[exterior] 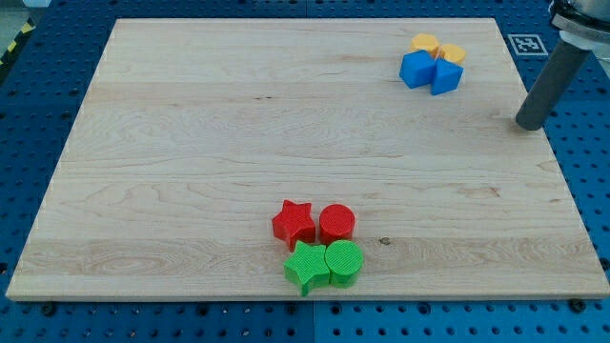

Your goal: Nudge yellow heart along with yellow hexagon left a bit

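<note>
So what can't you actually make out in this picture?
- Camera view: the yellow heart and yellow hexagon are partly hidden behind the two blue blocks; their shapes are hard to confirm.
- My tip shows at the board's right edge; the rod's upper part is cut off by the view's top.

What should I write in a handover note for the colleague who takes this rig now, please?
Tool: my tip rests at the board's right edge, to the right of and slightly below the yellow pair, touching no block.
Job's things: yellow hexagon and yellow heart sit side by side near the view's top right, directly behind the two blue blocks.
Done: no contact with the yellow blocks can be seen.
Left: bring the tip to the right of the yellow pair and nudge both left a bit.
</note>
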`<state>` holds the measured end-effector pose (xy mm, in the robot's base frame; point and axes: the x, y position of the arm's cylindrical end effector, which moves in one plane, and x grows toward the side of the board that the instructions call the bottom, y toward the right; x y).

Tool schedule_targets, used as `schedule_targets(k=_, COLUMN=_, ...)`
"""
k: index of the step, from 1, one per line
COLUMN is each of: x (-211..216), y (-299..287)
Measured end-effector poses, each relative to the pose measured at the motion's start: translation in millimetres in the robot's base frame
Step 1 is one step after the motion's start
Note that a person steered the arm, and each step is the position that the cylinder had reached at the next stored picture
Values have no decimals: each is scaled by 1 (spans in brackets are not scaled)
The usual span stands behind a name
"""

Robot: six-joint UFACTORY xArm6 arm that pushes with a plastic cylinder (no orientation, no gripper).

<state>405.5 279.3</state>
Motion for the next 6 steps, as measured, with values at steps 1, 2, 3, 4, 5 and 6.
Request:
schedule_targets(k=1, x=-11, y=0)
schedule_targets(k=2, x=-12, y=0)
schedule_targets(k=3, x=-28, y=0)
schedule_targets(k=4, x=-64, y=-7)
schedule_targets(k=5, x=-97, y=-37)
schedule_targets(k=6, x=-117, y=-62)
